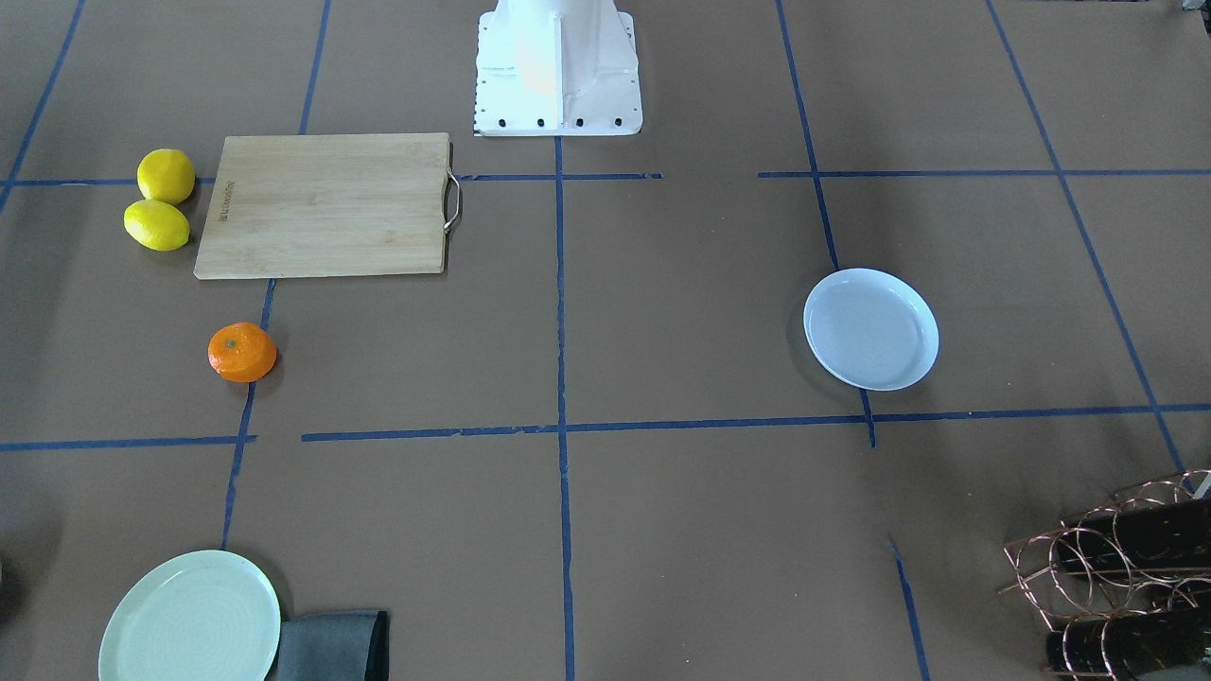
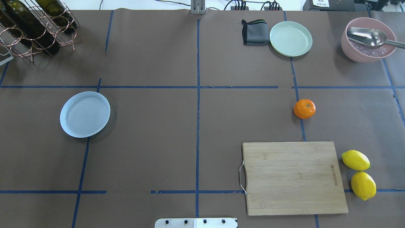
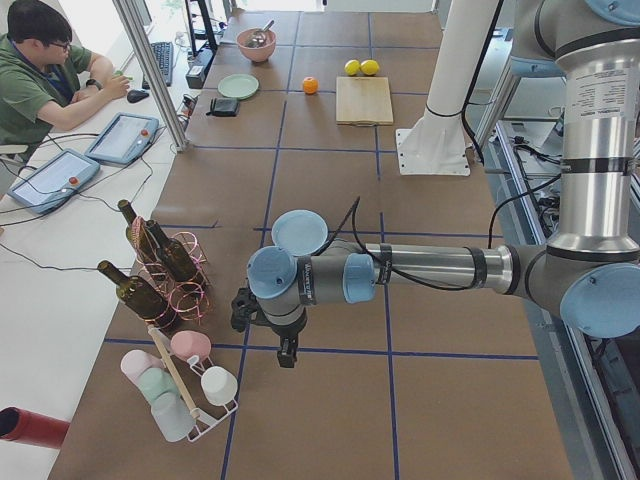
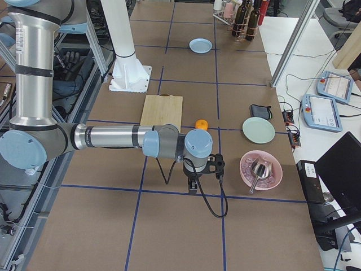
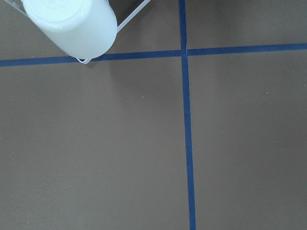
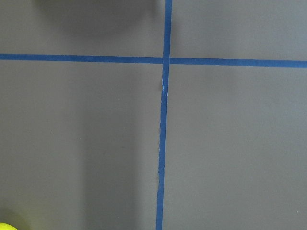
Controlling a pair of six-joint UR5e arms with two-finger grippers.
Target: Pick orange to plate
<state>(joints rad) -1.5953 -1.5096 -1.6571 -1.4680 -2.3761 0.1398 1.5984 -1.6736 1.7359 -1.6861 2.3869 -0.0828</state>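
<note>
While orange [image 2: 304, 108] lies off plate [image 2: 84, 114] | bowl [image 2: 350, 52] holds spoon [image 2: 367, 35] (metal) | end effectors [image 3: 286, 355] [image 4: 193, 187]: cannot tell

The orange [image 1: 242, 352] sits on the brown table [image 1: 662, 312] near a wooden cutting board [image 1: 326, 204], with two lemons [image 1: 166, 176] just beside the board. The pale blue plate [image 1: 870, 328] lies well apart from the orange.

The worktop [image 2: 152, 133] is brown, gridded with blue tape [image 2: 198, 110]. The orange [image 2: 304, 108] is bright orange with a green stem dot. The plate [image 2: 84, 114] is glossy pale bluish-white; the second plate [image 2: 290, 38], at 1 o'clock, pale green. Both lemons [image 2: 355, 160] are yellow, the cutting board [image 2: 294, 177] light wood-grain, the cloth [image 2: 253, 31] dark grey, the bowl [image 2: 351, 52] pink, the bottle rack [image 2: 47, 34] copper.
</note>
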